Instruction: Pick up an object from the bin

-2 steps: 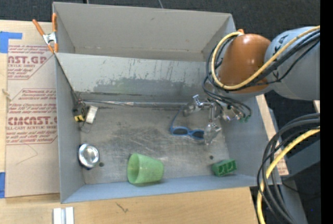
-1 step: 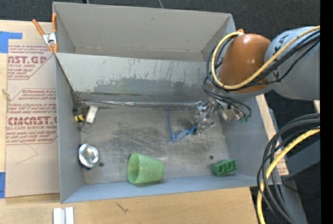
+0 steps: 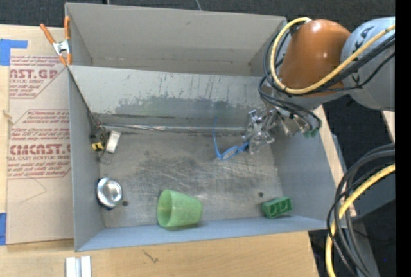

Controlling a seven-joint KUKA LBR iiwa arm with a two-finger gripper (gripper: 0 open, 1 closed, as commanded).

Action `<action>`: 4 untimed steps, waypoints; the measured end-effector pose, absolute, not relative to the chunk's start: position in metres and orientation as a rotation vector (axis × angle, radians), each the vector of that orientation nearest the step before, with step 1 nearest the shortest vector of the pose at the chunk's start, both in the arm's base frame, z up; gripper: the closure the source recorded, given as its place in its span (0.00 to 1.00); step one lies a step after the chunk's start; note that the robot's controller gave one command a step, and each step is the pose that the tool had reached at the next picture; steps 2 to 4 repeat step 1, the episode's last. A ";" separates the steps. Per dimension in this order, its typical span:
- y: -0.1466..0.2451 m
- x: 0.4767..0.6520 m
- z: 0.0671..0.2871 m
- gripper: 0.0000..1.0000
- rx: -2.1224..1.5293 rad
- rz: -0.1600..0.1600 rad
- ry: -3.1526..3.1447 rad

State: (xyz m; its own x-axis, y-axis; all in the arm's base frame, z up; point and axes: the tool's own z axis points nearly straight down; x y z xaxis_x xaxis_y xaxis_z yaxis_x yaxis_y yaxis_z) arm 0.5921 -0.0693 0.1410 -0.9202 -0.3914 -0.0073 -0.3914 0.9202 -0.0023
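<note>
I have gripper (image 3: 259, 134) low near bin's (image 3: 192, 38) right wall, mid-depth. Thin blue bent piece (image 3: 228, 152) on floor at its tip; contact unclear. Cannot tell if gripper is open or closed. My read: nothing lifted yet, grasp and raise remain. Green cup (image 3: 178, 209) on its side at front edge, green block (image 3: 277, 207) near front-right corner, both well apart from gripper.

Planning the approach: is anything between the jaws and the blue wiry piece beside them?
Nothing visible. The blue wiry piece lies on bare floor right by the jaws; the green cup and green block lie far off.
</note>
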 end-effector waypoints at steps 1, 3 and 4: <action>-0.077 0.586 0.255 1.00 -0.709 -0.006 3.049; -0.077 0.586 0.255 1.00 -0.709 -0.006 3.049; -0.077 0.586 0.255 1.00 -0.709 -0.006 3.049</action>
